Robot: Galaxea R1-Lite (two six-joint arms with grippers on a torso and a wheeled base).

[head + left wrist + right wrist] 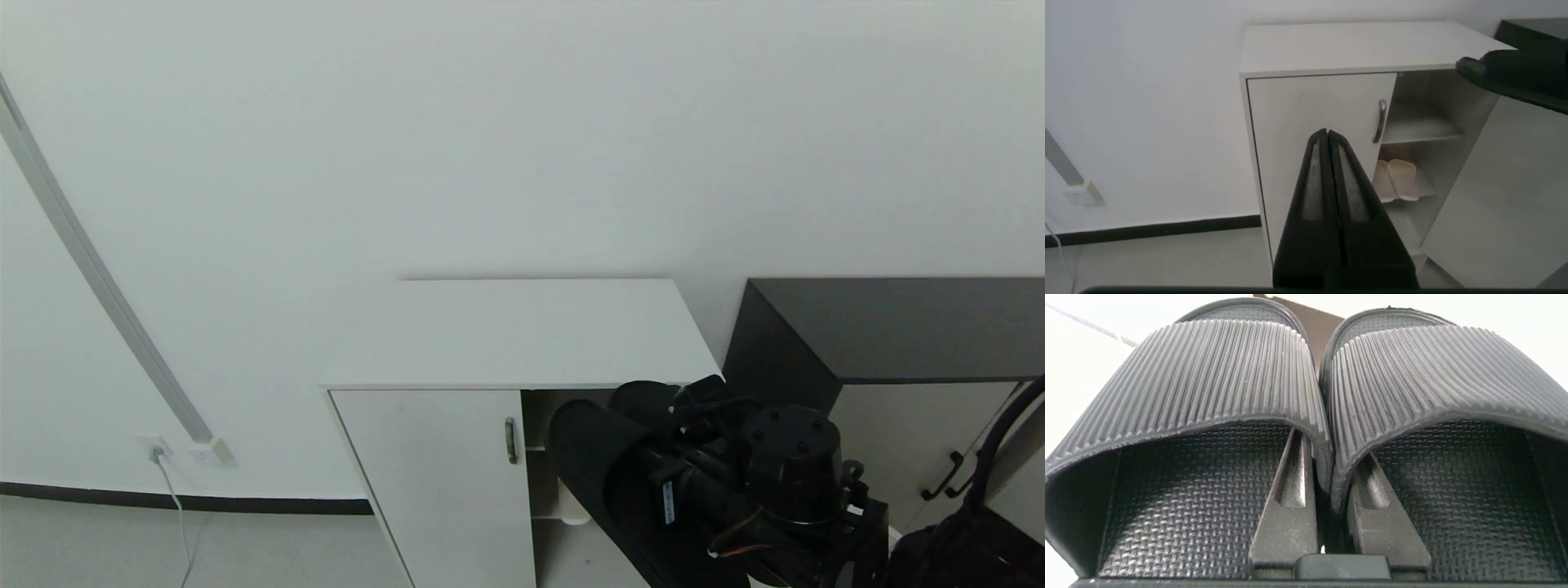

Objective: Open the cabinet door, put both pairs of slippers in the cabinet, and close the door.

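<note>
White cabinet [522, 335], one door [1503, 188] open, white slippers [1398, 180] on shelf inside, black ribbed slippers [1225, 376] held together

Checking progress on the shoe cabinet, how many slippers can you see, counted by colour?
White slippers, inside the cabinet: 2
Black slippers, clamped in the right gripper: 2
Total: 4
</note>
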